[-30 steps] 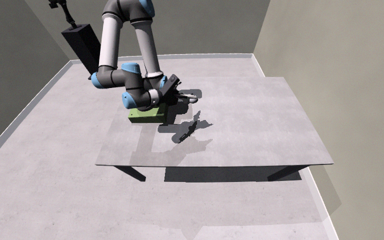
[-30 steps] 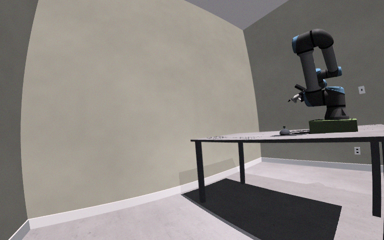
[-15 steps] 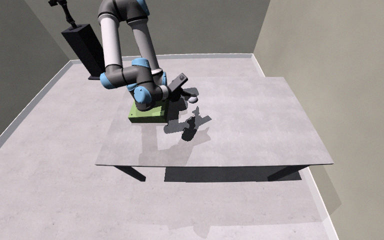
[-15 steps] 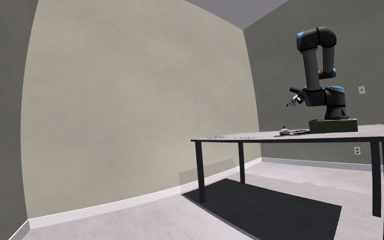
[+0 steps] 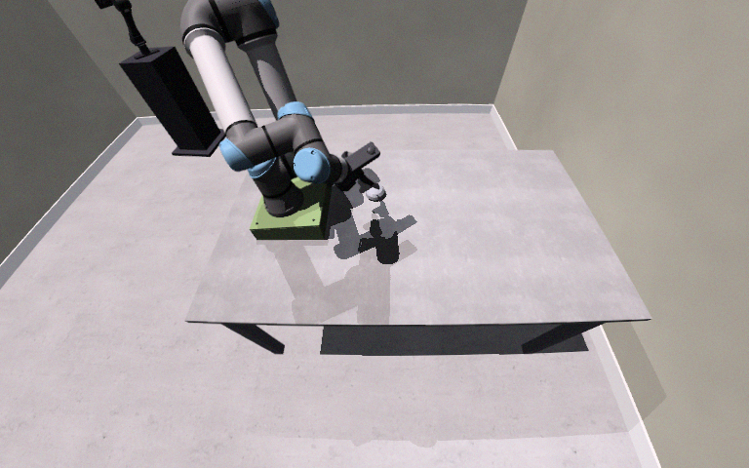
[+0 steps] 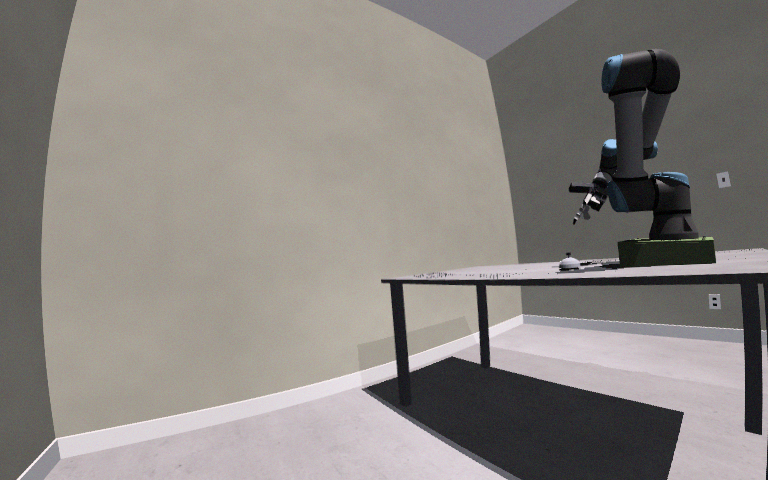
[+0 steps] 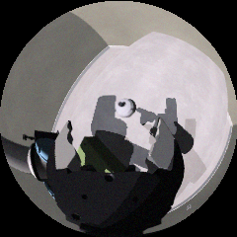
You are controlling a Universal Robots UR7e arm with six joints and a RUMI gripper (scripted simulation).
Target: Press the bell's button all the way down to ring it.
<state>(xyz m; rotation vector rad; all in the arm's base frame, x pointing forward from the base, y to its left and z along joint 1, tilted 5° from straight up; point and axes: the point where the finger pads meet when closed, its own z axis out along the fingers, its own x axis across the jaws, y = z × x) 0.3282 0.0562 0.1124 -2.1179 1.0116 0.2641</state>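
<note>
The bell [image 5: 375, 191] is a small silver dome with a button on top. It sits on the grey table close to the right of the arm's green base [image 5: 290, 217]. It also shows in the side view [image 6: 568, 262] and in the wrist view [image 7: 124, 106]. My gripper [image 6: 577, 217] is open and empty, with its fingers pointing down and slightly forward. It hangs well above the bell, clear of the button. In the wrist view the bell lies ahead between the two spread fingers. In the overhead view the gripper [image 5: 365, 179] sits just left of the bell.
The arm's shadows fall on the table in front of the bell [image 5: 380, 243]. A black pedestal [image 5: 165, 98] stands on the floor behind the table at the left. The table's edges lie far from the bell at the front and right.
</note>
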